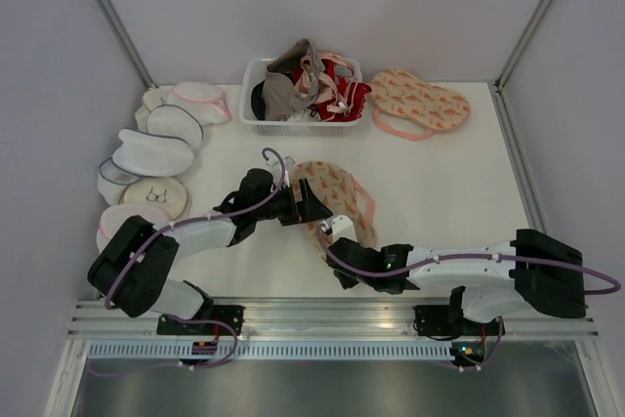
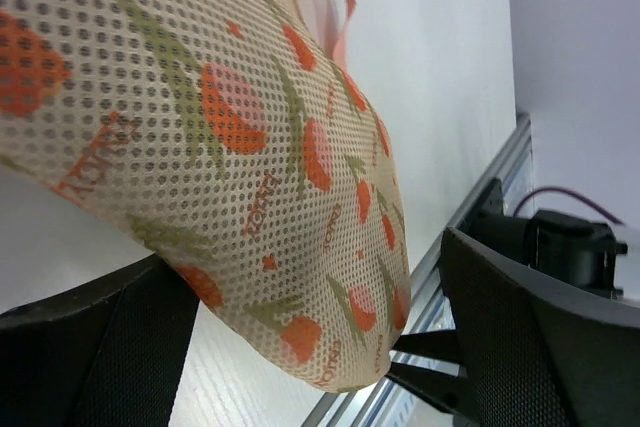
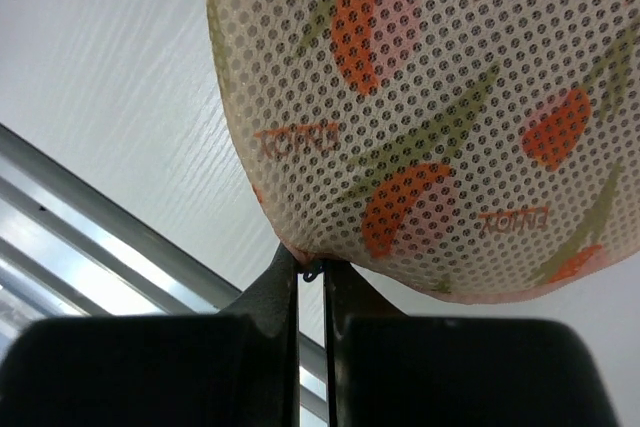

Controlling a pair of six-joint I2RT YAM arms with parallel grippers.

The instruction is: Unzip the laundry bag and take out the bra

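Peach mesh laundry bag (image 1: 340, 192), tulip-printed, pink-trimmed, near edge raised, just in front of the white basket (image 1: 293, 127).

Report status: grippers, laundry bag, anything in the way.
Left gripper open at laundry bag. Right gripper shut on bag's edge. Nothing obstructing.

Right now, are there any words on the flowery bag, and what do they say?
"KOTRA", or close to it: a small orange word printed again and again on the laundry bag; the letters are too fuzzy to be sure.
Nothing else readable anywhere.
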